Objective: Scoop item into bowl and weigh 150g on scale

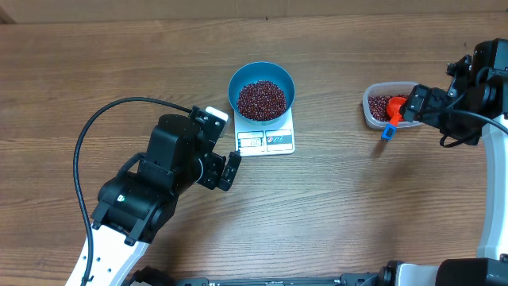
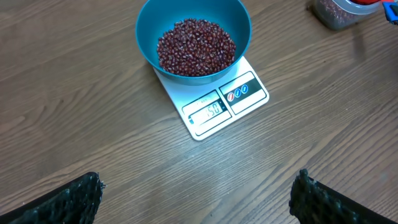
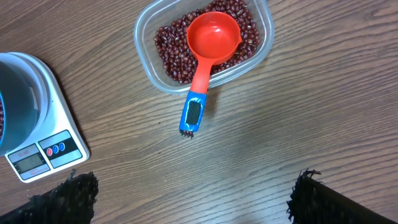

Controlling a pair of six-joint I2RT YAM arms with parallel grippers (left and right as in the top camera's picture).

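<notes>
Heaping in the single blue bowl [image 2: 146, 31], one mound of maroon beans [image 2: 196, 46] sits atop our one white scale [image 2: 214, 109]. We count a second lot of beans in the one clear container [image 3: 144, 37] well to the right, with one red scoop [image 3: 213, 37] lying across it. Our left hand [image 2: 196, 199] and right hand [image 3: 189, 199] both hover over the worktop [image 1: 357, 199], spread wide and empty.

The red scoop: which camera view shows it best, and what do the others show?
Right wrist: the red scoop shows whole, its cup in the clear container. Overhead it is small, next to the right gripper; left wrist catches only slivers.
</notes>
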